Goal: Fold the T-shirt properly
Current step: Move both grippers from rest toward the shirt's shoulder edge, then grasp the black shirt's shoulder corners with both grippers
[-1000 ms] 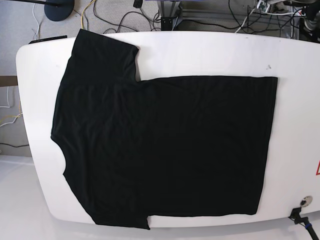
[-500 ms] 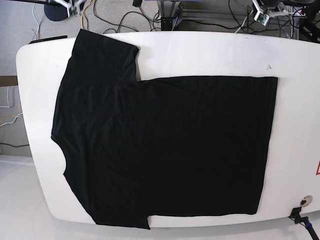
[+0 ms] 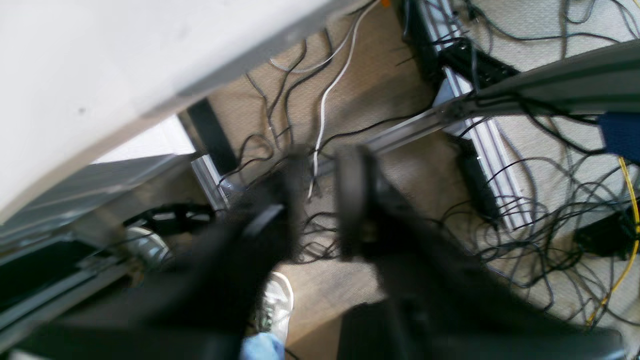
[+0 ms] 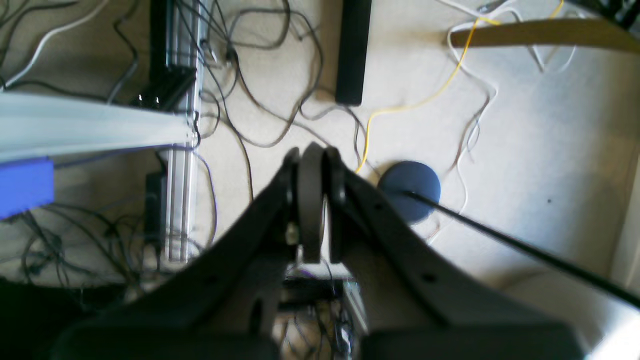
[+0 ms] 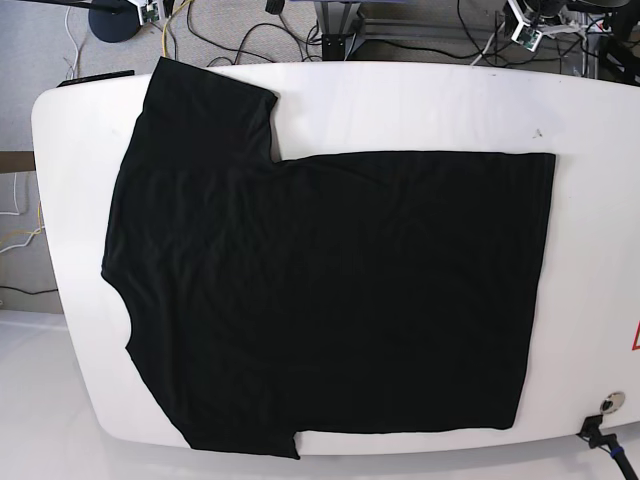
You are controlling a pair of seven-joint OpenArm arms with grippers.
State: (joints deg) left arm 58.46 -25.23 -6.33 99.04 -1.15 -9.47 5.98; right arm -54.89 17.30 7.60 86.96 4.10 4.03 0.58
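Left wrist view: I see my left end effector [image 3: 320,200] blurred, its two dark jaws parted with a clear gap and nothing between them; it hangs off the desk over beige carpet strewn with black cables [image 3: 525,240], with the white desk's edge [image 3: 100,75] at upper left and a white shoe [image 3: 274,305] below. Right wrist view: my right end effector [image 4: 312,200] has its jaws pressed together and holds nothing; beneath it lie carpet, a yellow cable [image 4: 425,95] and a round dark-blue stand base [image 4: 409,190]. Neither wrist view shows the garment. Base view: the large plain black short-sleeved cloth T-shirt [image 5: 330,290] lies flat and unfolded on the white oval desk [image 5: 590,130], its long axis running across the picture, collar and shoulders toward the picture's left, hem toward the right, one sleeve spread toward the far-left corner and the other at the near edge. Only small parts of both arms show beyond the far edge, at the top corners, so the shirt lies toward the near side of both end effectors. I judge the right arm, on the picture's left, nearer the sleeve and shoulder end, and the left arm nearer the hem; folding has not begun.
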